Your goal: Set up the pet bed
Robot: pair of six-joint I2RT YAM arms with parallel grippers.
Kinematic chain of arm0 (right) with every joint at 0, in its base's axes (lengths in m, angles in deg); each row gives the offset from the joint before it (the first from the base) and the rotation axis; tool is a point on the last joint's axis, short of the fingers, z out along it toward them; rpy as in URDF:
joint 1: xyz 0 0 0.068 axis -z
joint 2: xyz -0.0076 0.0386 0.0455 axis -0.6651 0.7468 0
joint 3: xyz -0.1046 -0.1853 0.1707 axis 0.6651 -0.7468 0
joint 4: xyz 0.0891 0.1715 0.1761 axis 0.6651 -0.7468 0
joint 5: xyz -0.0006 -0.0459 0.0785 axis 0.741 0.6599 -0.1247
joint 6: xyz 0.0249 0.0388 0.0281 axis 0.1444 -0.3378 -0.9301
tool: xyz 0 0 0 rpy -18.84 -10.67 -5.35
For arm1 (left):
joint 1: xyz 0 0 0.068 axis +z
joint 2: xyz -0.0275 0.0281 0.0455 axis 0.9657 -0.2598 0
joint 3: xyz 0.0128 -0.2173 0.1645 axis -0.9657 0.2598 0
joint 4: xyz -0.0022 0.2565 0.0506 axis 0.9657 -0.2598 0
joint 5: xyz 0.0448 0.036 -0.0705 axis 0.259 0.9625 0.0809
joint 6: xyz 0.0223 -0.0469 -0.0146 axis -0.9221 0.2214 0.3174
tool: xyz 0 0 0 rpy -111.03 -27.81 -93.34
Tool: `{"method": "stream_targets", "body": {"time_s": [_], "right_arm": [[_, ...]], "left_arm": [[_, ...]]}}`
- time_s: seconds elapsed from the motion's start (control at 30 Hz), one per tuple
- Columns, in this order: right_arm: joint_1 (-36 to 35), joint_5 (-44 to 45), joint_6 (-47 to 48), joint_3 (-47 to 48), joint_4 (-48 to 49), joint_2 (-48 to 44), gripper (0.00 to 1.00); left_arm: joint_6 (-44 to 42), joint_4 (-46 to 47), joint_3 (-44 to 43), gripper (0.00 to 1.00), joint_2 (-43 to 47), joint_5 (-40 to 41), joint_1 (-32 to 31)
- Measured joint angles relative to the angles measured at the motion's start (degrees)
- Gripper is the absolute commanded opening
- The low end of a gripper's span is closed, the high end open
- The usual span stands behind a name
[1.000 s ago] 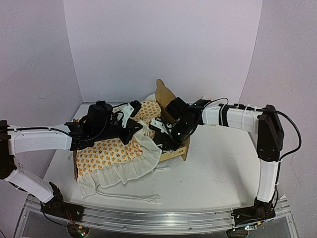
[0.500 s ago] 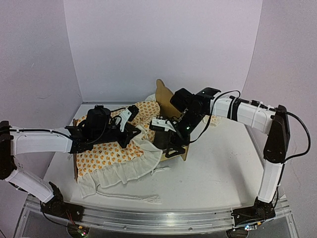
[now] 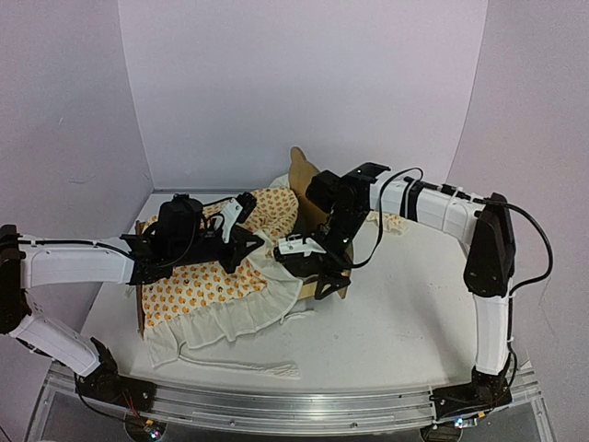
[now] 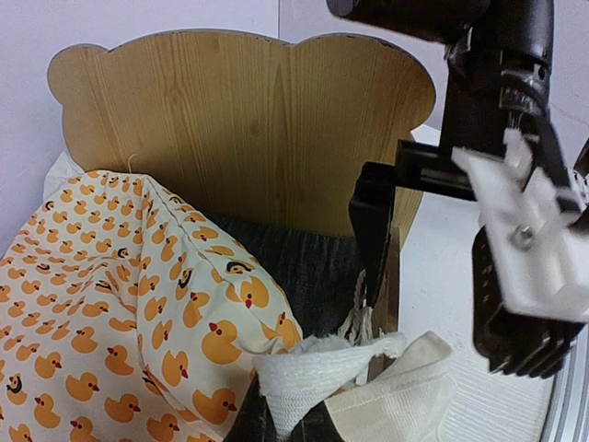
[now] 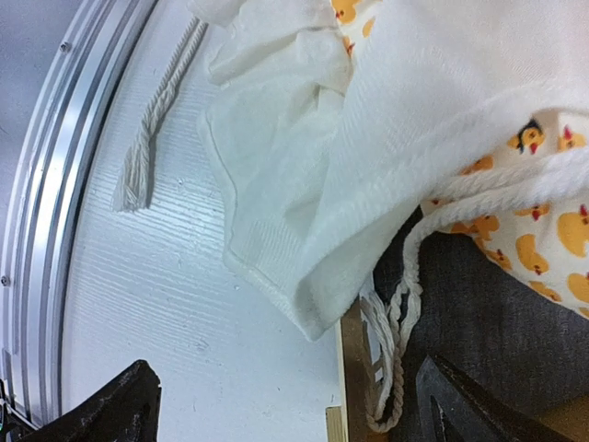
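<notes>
The pet bed is a light plywood frame with a bear-ear headboard and a dark grey base. Duck-print bedding with a white ruffle lies over its left part and spills onto the table. My left gripper is shut on a fold of the white ruffle above the base. My right gripper hangs open over the bed's near side rail. One finger is over the table, the other over the base, and nothing is between them.
A loose white cord trails over the table in front of the bedding, near the metal front rail. A small duck-print pillow lies behind the right arm. Grey walls close in the back and sides.
My right gripper has opened and drawn back a little from the ruffle at the bed's side rail. The left gripper still holds the ruffle in the same place.
</notes>
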Motion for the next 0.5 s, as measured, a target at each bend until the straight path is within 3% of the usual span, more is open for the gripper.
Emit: {"method": "stream_targets", "body": {"time_s": [0.23,0.5], "right_arm": [[0.17,3.69,-0.04,-0.39,0.79,3.23,0.95],[0.07,6.6,-0.68,-2.27,3.15,4.33,0.83]], "left_arm": [[0.44,0.46,0.72,0.0,0.31,-0.92,1.09],[0.52,0.5,1.31,0.0,0.31,-1.18,2.01]]}}
